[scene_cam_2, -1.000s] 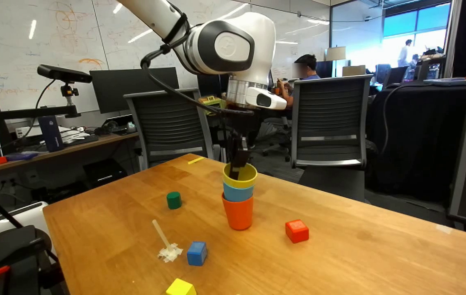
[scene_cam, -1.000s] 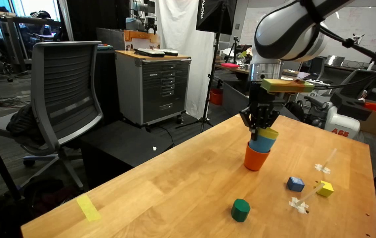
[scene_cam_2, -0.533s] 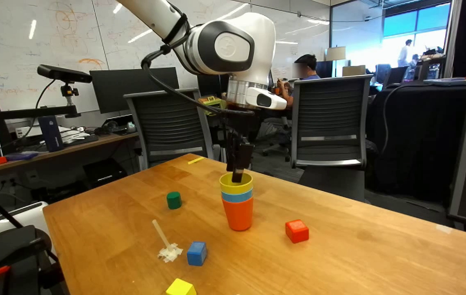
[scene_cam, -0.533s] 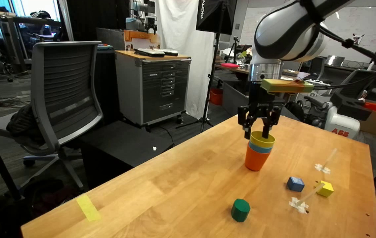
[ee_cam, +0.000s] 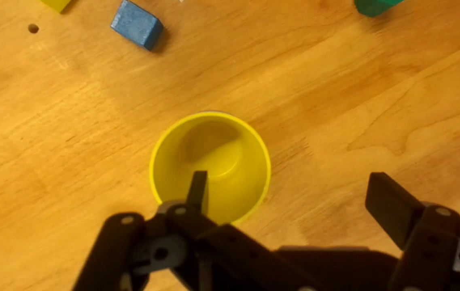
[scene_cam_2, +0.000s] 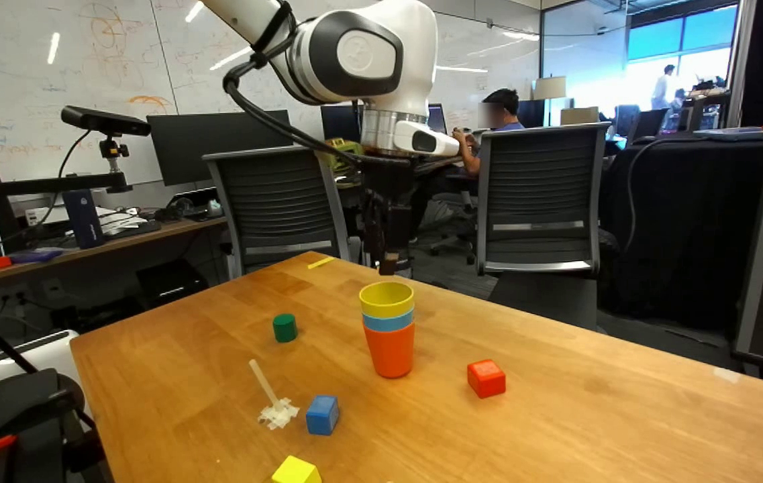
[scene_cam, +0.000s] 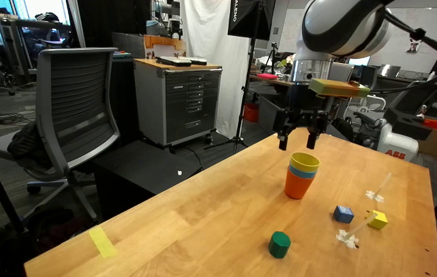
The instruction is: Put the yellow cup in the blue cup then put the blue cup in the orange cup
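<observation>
My gripper (scene_cam: 296,142) hangs above a stack of three cups, its two fingers (ee_cam: 198,192) spread wide and gripping nothing. On my wrist view one finger shows against the mouth of the yellow cup (scene_cam_2: 386,310), the other against the wood beside it; both exterior views show the fingertips apart from the rim. Yellow sits inside the blue cup (scene_cam_2: 388,323), and blue inside the orange cup (scene_cam_2: 391,352), which stands on the wooden table (scene_cam: 203,215). I count one cup of each color.

Around them I count four small blocks, one per color. In an exterior view a red block (scene_cam_2: 486,378) rests near the cups, with a green block (scene_cam_2: 285,328) off to their opposite side. A blue block (scene_cam_2: 322,414) lies roughly between the cups and a yellow block (scene_cam_2: 297,471), the latter cut by the view's bottom edge.

Standing as obstacles near the blocks are two pale sticks (scene_cam: 361,226), each rising from a patch of white tape (scene_cam: 351,241); in an exterior view the tip of one crosses in front of the yellow block. Well apart from the cups, one strip of yellow tape (scene_cam: 103,241) lies flat.

Past the tabletop I see two mesh-backed chairs (scene_cam_2: 541,201), one seated person (scene_cam_2: 503,100) and a whiteboard (scene_cam_2: 52,67); in an exterior view, one gray drawer cabinet (scene_cam: 178,105) stands beside a white curtain (scene_cam: 216,50).
</observation>
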`<state>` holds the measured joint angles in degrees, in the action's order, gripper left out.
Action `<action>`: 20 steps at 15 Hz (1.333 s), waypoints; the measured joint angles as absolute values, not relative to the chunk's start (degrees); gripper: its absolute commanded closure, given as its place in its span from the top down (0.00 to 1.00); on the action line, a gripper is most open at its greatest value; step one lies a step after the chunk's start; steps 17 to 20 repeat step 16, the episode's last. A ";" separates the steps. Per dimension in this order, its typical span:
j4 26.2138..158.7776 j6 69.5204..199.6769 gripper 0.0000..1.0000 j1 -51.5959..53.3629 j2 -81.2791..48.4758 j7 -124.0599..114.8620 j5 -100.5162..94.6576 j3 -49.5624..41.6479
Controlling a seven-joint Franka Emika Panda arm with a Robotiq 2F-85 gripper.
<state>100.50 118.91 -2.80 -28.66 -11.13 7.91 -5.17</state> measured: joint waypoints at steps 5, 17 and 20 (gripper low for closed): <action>111.90 118.33 1.00 -2.57 -17.26 -0.62 6.66 -2.66; 124.62 117.72 1.00 -2.17 -8.40 6.90 0.92 -1.98; 124.62 117.72 1.00 -2.17 -8.40 6.90 0.92 -1.98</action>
